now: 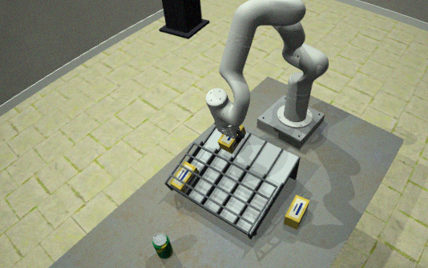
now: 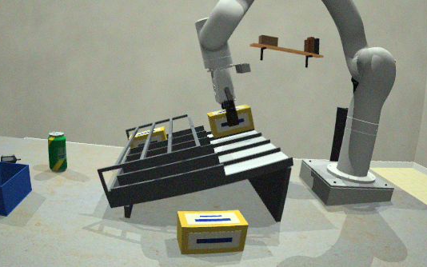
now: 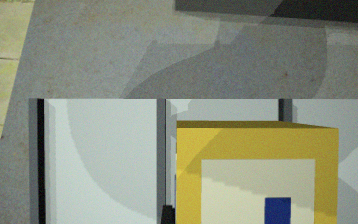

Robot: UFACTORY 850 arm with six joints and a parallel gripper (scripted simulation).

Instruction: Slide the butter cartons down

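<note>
The sloped shelf (image 1: pixel 284 166) (image 2: pixel 253 163) (image 3: pixel 101 150) has five pale lanes with dark dividers. My gripper (image 1: pixel 234 137) (image 2: pixel 232 117) is shut on a yellow butter carton (image 1: pixel 226 145) (image 2: pixel 241 125) (image 3: pixel 256 145) at the top end of the second lane from the left in the top view. Whether its underside touches the lane is unclear. One fingertip shows at the wrist view's bottom edge. A second carton (image 1: pixel 183 176) (image 2: pixel 161 133) lies at the bottom stop of the leftmost lane. A third carton (image 1: pixel 296 210) (image 2: pixel 213 232) lies on the table beside the shelf's right side.
A barred guard covers the lower part of the lanes. A green can (image 1: pixel 163 245) (image 2: pixel 57 152) stands beyond the shelf's low end. A blue bin (image 2: pixel 2 192) and a small dark object (image 2: pixel 9 158) are at the left in the exterior view. The arm's base is behind the high end.
</note>
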